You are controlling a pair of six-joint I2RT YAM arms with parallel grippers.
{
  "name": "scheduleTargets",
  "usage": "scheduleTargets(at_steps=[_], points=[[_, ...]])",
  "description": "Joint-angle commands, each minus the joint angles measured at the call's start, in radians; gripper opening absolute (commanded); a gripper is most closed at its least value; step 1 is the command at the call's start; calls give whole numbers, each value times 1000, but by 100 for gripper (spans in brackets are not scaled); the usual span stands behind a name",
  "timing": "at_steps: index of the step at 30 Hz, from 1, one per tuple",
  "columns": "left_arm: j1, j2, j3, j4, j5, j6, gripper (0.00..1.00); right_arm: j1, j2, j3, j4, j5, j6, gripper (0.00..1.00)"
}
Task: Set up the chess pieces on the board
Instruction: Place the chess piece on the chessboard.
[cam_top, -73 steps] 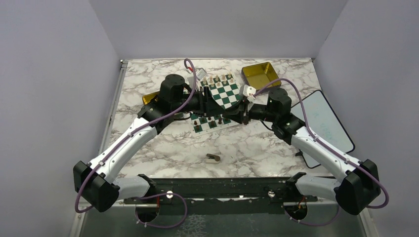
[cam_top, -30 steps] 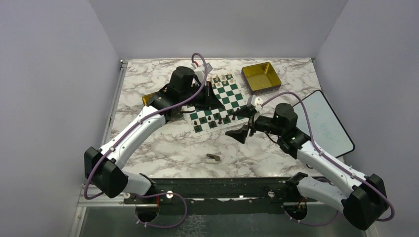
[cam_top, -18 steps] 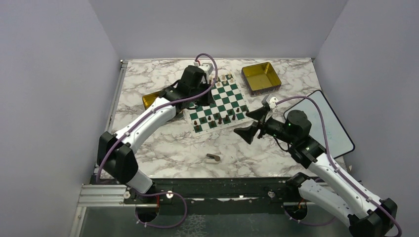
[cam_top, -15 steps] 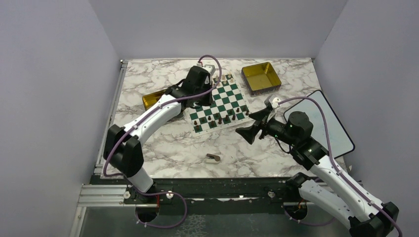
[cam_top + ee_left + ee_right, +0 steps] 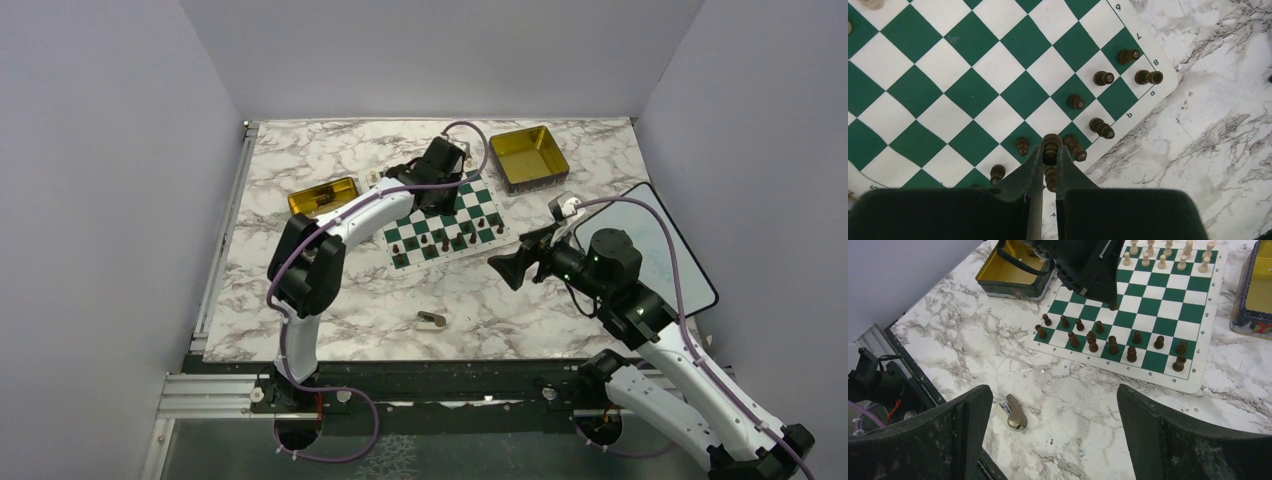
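Left gripper [image 5: 1049, 152] pinches one tiny dark brown chess piece [image 5: 1050, 142], ringed rounded head, low centre of left wrist view, over the green-and-white board [image 5: 973, 95]; right gripper [image 5: 1052, 400] spread wide, empty.

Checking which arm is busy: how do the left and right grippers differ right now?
The left gripper is shut on a dark chess piece; the right gripper stands wide open and empty. The left gripper hangs over the board; the right gripper is off it, above the marble table. Both are black.
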Motion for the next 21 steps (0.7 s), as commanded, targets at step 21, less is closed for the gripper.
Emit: scheduleTargets(at_steps=[21], points=[[-49,164,116,-59,-47,14,11,4,-51,44,-74,77,43,100]])
